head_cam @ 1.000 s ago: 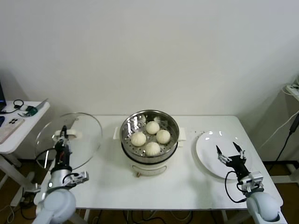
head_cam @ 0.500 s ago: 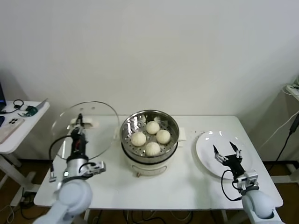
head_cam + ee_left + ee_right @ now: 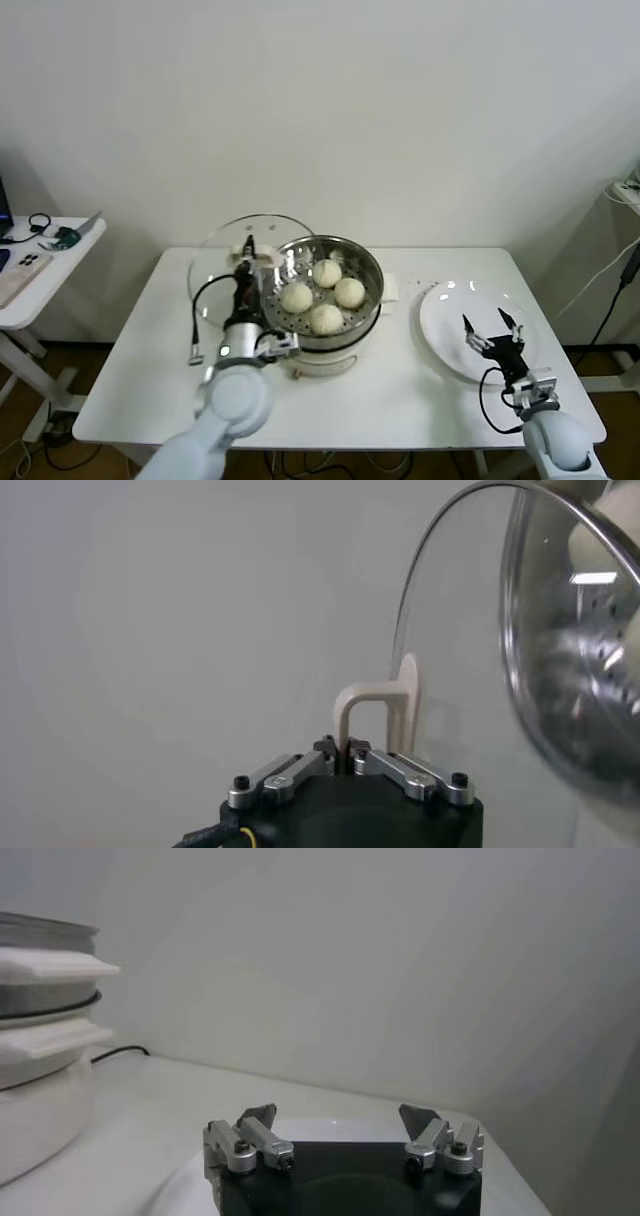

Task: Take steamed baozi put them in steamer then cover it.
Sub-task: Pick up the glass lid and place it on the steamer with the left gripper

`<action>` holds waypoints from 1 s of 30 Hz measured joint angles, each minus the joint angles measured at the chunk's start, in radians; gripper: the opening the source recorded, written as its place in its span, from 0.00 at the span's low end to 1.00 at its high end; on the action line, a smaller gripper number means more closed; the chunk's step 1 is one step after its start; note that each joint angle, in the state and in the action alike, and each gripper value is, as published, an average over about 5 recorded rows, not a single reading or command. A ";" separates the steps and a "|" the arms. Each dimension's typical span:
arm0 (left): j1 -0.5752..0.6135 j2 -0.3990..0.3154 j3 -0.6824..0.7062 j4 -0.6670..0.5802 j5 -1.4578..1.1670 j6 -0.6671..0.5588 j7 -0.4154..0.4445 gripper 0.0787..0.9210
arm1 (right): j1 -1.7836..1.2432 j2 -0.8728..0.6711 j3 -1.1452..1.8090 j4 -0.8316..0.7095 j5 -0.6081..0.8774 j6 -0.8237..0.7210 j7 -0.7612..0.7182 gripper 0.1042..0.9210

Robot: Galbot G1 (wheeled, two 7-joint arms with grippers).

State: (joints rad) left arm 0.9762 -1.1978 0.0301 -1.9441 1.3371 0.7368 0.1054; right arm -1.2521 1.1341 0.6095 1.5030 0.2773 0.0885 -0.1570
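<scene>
Head view shows the left gripper (image 3: 247, 262) clamped on the white handle of the glass cover (image 3: 240, 268), which it carries tilted, just beside the steamer (image 3: 321, 292) on the side toward the table's left edge; the lid's far rim already overlaps the basket's rim. All four steamed baozi (image 3: 325, 293) sit on the perforated floor, so only the covering remains, by my reading. Holding the cover by its handle probably keeps the pincer clear of the glass when it lowers. Near the right edge, the right gripper (image 3: 493, 333) hovers with fingers spread over the white plate (image 3: 442, 310), likely parked out of the way.
</scene>
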 measured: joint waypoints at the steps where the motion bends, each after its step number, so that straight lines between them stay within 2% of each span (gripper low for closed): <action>1: -0.012 -0.015 0.011 0.012 0.007 0.000 0.006 0.08 | -0.001 0.000 0.003 -0.001 -0.001 0.000 0.000 0.88; 9: -0.070 -0.119 0.080 0.103 0.043 0.000 0.037 0.08 | -0.015 0.000 0.034 -0.004 -0.006 -0.001 0.000 0.88; 17: -0.097 -0.193 0.115 0.165 0.065 0.000 0.068 0.08 | -0.023 0.002 0.056 -0.009 -0.015 0.000 -0.001 0.88; 23: -0.111 -0.227 0.127 0.204 0.075 0.000 0.078 0.08 | -0.027 0.003 0.063 -0.009 -0.017 0.003 -0.002 0.88; 30: -0.127 -0.235 0.141 0.238 0.082 0.000 0.092 0.08 | -0.028 0.005 0.068 -0.009 -0.017 0.005 -0.003 0.88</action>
State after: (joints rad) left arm 0.8489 -1.4327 0.1714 -1.7065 1.4193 0.7364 0.1971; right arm -1.2803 1.1387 0.6771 1.4937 0.2601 0.0937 -0.1604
